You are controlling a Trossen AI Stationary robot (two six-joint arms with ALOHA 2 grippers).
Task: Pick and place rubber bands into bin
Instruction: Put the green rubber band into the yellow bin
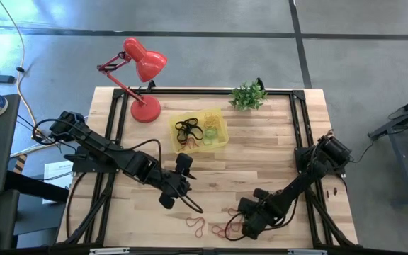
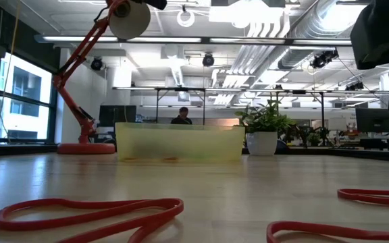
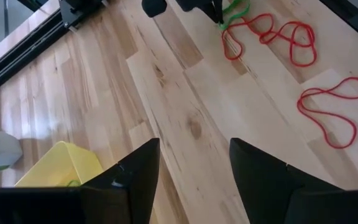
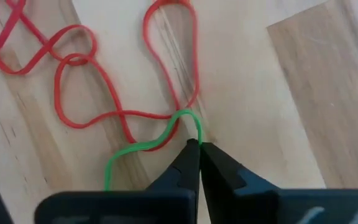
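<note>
While my right gripper (image 4: 197, 146) pinches shut on one green band (image 4: 143, 149), two red bands (image 3: 267, 37) lie alongside; left gripper (image 3: 194, 171) gapes empty.

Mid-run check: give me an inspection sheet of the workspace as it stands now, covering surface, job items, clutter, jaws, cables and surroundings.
Surface: light wooden table with a black frame rail along its edges.
Job's things: yellow bin at the far middle, already holding black bands and small coloured ones; red rubber bands loose near the front edge; a green rubber band lying across a red one.
Clutter: red desk lamp and small potted plant at the far edge.
Grippers: right gripper jaws shut on the green rubber band; left gripper jaws open, empty, near the bin.
Cables: a black cable trails on the table by the left arm.
Surroundings: open office; a person behind the bin in the low view.
</note>
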